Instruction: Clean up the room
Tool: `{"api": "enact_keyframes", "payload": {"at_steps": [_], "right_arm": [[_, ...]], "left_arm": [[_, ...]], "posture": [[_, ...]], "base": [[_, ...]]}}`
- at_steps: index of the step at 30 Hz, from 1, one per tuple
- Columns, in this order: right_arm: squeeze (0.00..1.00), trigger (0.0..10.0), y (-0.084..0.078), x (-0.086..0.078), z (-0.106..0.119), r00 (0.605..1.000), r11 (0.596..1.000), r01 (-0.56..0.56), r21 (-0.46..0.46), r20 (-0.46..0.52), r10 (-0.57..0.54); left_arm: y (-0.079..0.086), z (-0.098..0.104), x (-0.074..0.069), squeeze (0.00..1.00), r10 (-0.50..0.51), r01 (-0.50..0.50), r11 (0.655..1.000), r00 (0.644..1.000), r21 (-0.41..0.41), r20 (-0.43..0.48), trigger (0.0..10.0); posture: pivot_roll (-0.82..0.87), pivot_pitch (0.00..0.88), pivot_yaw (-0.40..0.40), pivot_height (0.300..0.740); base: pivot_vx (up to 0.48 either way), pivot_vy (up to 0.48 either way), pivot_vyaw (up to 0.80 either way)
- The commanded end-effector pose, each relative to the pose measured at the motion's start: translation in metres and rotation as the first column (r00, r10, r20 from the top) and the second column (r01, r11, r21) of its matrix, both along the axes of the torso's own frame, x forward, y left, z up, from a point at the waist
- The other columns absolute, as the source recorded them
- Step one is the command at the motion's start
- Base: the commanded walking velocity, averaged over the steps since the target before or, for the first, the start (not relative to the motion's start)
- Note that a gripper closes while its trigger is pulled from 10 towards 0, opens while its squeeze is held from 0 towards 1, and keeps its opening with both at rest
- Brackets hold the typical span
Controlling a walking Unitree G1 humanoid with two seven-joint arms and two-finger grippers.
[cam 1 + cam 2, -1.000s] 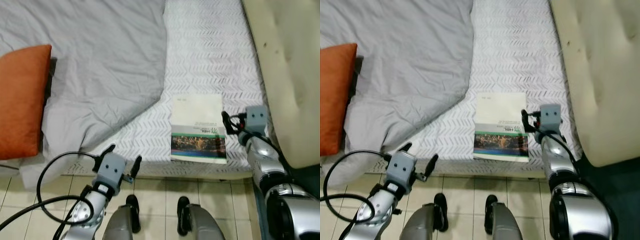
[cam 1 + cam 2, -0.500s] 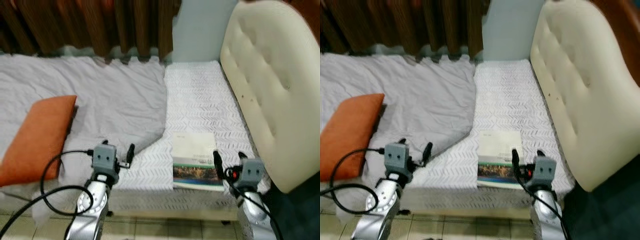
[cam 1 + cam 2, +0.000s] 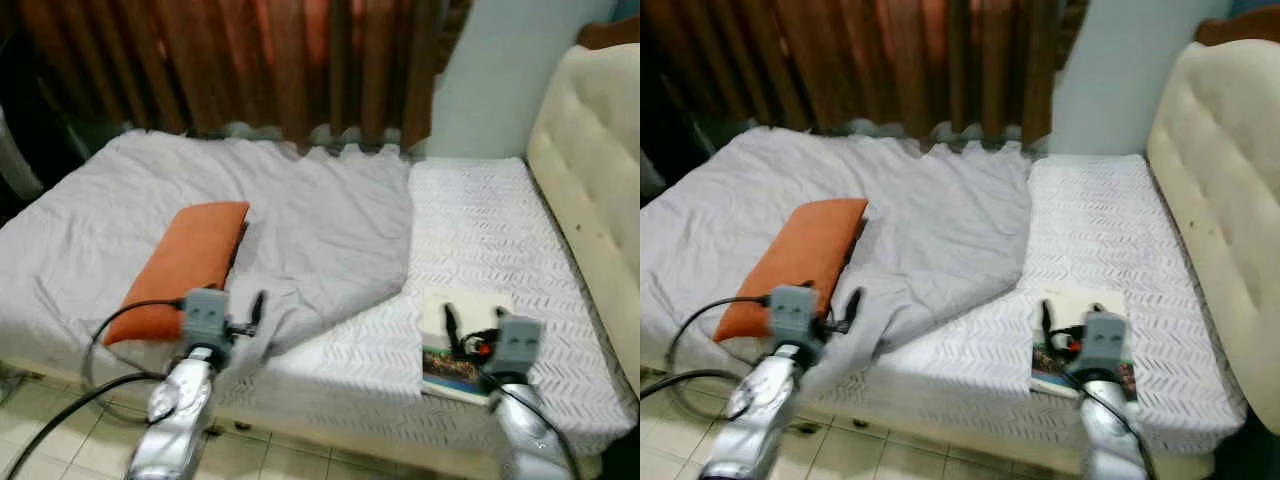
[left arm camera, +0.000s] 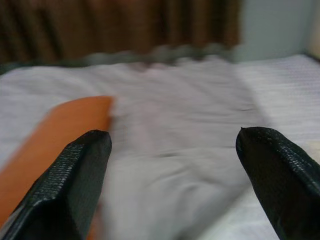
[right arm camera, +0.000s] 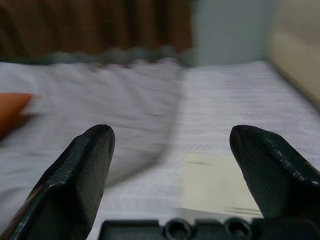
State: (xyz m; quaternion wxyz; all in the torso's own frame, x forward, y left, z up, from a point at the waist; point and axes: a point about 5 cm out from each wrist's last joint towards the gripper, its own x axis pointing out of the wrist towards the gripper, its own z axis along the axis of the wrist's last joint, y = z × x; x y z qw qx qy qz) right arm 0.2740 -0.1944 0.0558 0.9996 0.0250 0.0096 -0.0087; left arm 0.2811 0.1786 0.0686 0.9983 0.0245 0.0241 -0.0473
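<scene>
A book with a cream and photo cover lies flat on the white patterned sheet near the bed's front edge. My right gripper hovers open just in front of the book, fingers spread wide. An orange pillow rests on a rumpled grey blanket covering the bed's left side. My left gripper is open at the blanket's front edge, beside the pillow, holding nothing.
A cream tufted headboard rises along the bed's right side. Brown curtains hang behind the bed, next to a pale blue wall. Tiled floor runs in front of the bed.
The camera has tilted up and swung left, bringing the whole bed and the curtains into view. Both grippers stay open in front of the bed. The book and pillow have not moved.
</scene>
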Motion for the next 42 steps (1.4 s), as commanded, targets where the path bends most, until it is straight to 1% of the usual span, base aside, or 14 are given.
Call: {"api": "enact_keyframes", "payload": {"at_steps": [1, 5, 7, 12, 16, 22, 26, 29, 30, 31, 33, 35, 38, 42], "right_arm": [[0.00, 10.0, -0.008, -0.005, -0.002, 1.000, 1.000, 0.010, -0.008, -0.018, -0.010], [0.00, 10.0, -0.003, -0.002, -0.002, 0.999, 1.000, -0.018, -0.010, -0.027, 0.018], [0.00, 10.0, 0.001, 0.001, -0.003, 0.999, 0.999, -0.035, 0.002, -0.030, 0.035], [0.00, 10.0, 0.006, 0.000, -0.004, 0.997, 0.998, -0.065, 0.011, -0.036, 0.065], [0.00, 10.0, 0.006, 0.000, -0.008, 0.994, 0.997, -0.077, 0.011, -0.074, 0.078], [0.00, 10.0, 0.012, 0.003, -0.005, 0.992, 0.994, -0.114, -0.005, -0.054, 0.113], [0.00, 10.0, 0.014, 0.004, -0.003, 0.988, 0.988, -0.149, -0.033, -0.048, 0.147], [0.00, 10.0, 0.013, 0.001, -0.007, 0.985, 0.986, -0.159, -0.039, -0.067, 0.157], [0.00, 10.0, 0.013, 0.001, -0.008, 0.984, 0.986, -0.162, -0.038, -0.074, 0.159], [0.00, 10.0, 0.013, 0.001, -0.009, 0.984, 0.985, -0.165, -0.039, -0.080, 0.162], [0.00, 10.0, 0.015, 0.002, -0.010, 0.979, 0.982, -0.185, -0.028, -0.093, 0.182], [0.00, 10.0, 0.017, 0.004, -0.011, 0.976, 0.980, -0.199, -0.013, -0.098, 0.197], [0.00, 10.0, 0.019, 0.006, -0.011, 0.973, 0.978, -0.208, 0.000, -0.105, 0.207], [0.00, 10.0, 0.020, 0.006, -0.013, 0.970, 0.977, -0.215, 0.009, -0.117, 0.214]], "left_arm": [[-0.003, -0.002, -0.002, 0.00, 0.000, 0.000, 1.000, 1.000, -0.024, 0.006, 10.0], [-0.004, -0.003, -0.002, 0.00, -0.014, 0.014, 1.000, 1.000, -0.021, 0.005, 10.0], [-0.005, 0.000, 0.001, 0.00, -0.036, 0.036, 0.999, 0.999, -0.011, 0.018, 10.0], [-0.003, 0.000, 0.001, 0.00, -0.048, 0.048, 0.999, 0.999, 0.005, 0.023, 10.0], [-0.006, 0.000, -0.001, 0.00, -0.051, 0.051, 0.999, 0.998, 0.000, 0.024, 10.0], [-0.009, 0.001, 0.000, 0.00, -0.032, 0.033, 0.999, 0.998, -0.020, 0.047, 10.0], [-0.011, 0.001, -0.002, 0.00, -0.044, 0.044, 0.999, 0.997, -0.008, 0.058, 10.0], [-0.008, -0.002, -0.005, 0.00, -0.030, 0.030, 1.000, 0.998, -0.001, 0.049, 10.0], [-0.007, -0.003, -0.006, 0.00, -0.021, 0.020, 1.000, 0.999, 0.023, 0.050, 10.0], [-0.006, -0.004, -0.006, 0.00, -0.015, 0.012, 0.998, 0.999, 0.065, 0.047, 10.0], [-0.008, -0.003, -0.006, 0.00, 0.000, -0.003, 0.998, 0.999, 0.055, 0.049, 10.0], [-0.011, -0.001, -0.004, 0.00, 0.011, -0.012, 1.000, 0.999, 0.020, 0.053, 10.0], [-0.010, -0.003, -0.003, 0.00, 0.041, -0.041, 0.999, 0.999, -0.017, 0.030, 10.0], [-0.010, -0.005, -0.004, 0.00, 0.044, -0.043, 0.999, 0.999, -0.004, 0.021, 10.0]], "posture": [[-0.07, 0.000, 0.017, 0.740], [-0.06, 0.000, 0.012, 0.740], [-0.04, 0.000, 0.005, 0.740], [-0.04, 0.000, 0.001, 0.740], [-0.04, 0.000, 0.003, 0.740], [-0.04, 0.000, -0.006, 0.740], [-0.04, 0.000, -0.013, 0.740], [-0.03, 0.000, -0.019, 0.740], [-0.03, 0.000, -0.022, 0.740], [-0.03, 0.000, -0.022, 0.740], [-0.02, 0.000, -0.026, 0.740], [-0.02, 0.000, -0.028, 0.740], [-0.01, 0.000, -0.029, 0.740], [-0.01, 0.000, -0.031, 0.740]], "base": [[0.000, 0.480, 0.00], [0.000, 0.480, 0.00], [0.000, 0.480, 0.00], [0.000, 0.480, 0.00], [0.000, 0.480, -0.68], [0.000, 0.480, -0.78], [0.000, 0.480, 0.00], [0.000, 0.480, 0.00], [0.000, 0.480, 0.00], [0.000, 0.480, 0.00], [0.000, 0.000, 0.00], [0.000, 0.184, 0.00], [0.219, 0.373, 0.00], [0.349, 0.330, 0.00]]}}
